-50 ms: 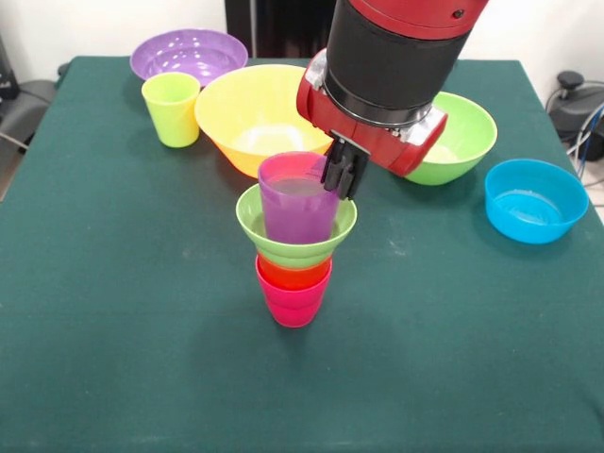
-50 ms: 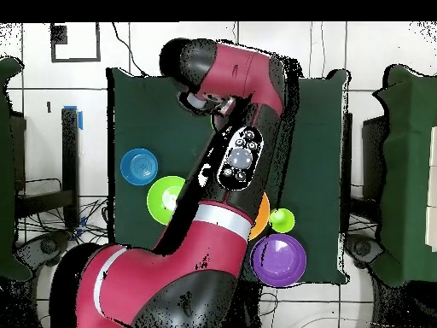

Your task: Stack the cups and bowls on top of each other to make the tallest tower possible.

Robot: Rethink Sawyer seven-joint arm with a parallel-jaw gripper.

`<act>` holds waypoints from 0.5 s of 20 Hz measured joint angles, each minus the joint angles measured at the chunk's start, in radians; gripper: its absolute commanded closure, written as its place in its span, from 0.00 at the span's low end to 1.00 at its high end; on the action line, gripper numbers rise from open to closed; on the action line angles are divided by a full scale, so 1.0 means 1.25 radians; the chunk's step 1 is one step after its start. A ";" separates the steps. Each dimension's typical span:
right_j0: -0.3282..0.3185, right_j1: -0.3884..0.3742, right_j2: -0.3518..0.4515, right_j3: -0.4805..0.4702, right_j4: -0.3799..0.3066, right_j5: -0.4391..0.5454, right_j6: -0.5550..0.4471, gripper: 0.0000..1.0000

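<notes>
The tower stands mid-table: a red-pink cup (image 1: 293,304) lowest, an orange cup (image 1: 293,273) in it, then a small lime green bowl (image 1: 253,223), with a purple cup (image 1: 296,203) upright in that bowl. My gripper (image 1: 342,173) comes down from above and is shut on the purple cup's right rim, one finger inside and one outside. A lime green cup (image 1: 171,109) (image 2: 282,220) stands alone at the back left. In the overhead view my arm hides the tower and the gripper.
Behind the tower lies a large orange-yellow bowl (image 1: 247,111). A purple bowl (image 1: 189,55) (image 2: 278,259) sits at the back left, a medium lime green bowl (image 1: 467,137) (image 2: 165,199) at the back right, and a blue bowl (image 1: 535,200) (image 2: 138,166) at the right, all on the green table (image 1: 94,330).
</notes>
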 measured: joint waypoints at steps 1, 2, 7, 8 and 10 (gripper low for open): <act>0.000 0.000 0.000 0.000 0.000 0.000 0.000 1.00; 0.000 0.000 0.000 0.000 0.000 0.000 0.000 1.00; 0.000 -0.005 0.000 0.000 0.000 0.000 0.000 1.00; 0.000 -0.007 0.000 0.000 0.000 0.000 0.000 1.00; 0.000 -0.010 0.000 0.000 0.000 0.000 0.000 1.00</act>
